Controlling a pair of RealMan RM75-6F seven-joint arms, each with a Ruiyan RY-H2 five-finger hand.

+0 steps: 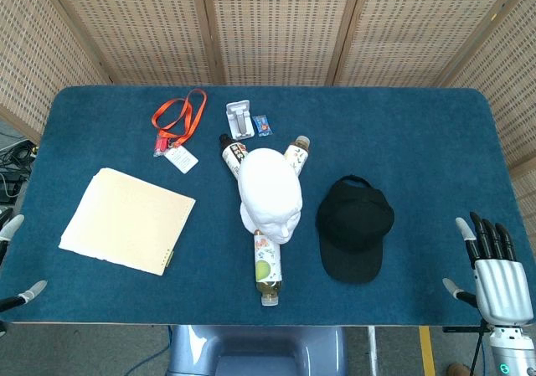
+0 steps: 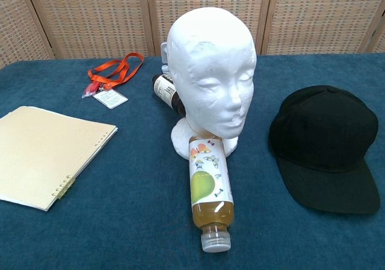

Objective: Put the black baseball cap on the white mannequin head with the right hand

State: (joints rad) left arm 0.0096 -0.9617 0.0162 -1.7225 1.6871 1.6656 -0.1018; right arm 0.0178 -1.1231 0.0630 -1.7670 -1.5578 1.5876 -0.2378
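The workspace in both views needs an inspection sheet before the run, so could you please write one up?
Surface: blue table cloth, flat.
Job's things: black baseball cap lies crown up, brim toward the robot, right of the white mannequin head, which stands upright, bare; the two are apart.
Clutter: green-label bottle lying against the head's base; two more bottles behind it; notebook; orange lanyard with badge; white clip; small blue packet.
Hands: right hand at the table's near right edge, fingers apart, holding nothing; left hand barely in frame, state unclear.
Cables: dark cables on the floor, far left.
Surroundings: woven screen panels behind.
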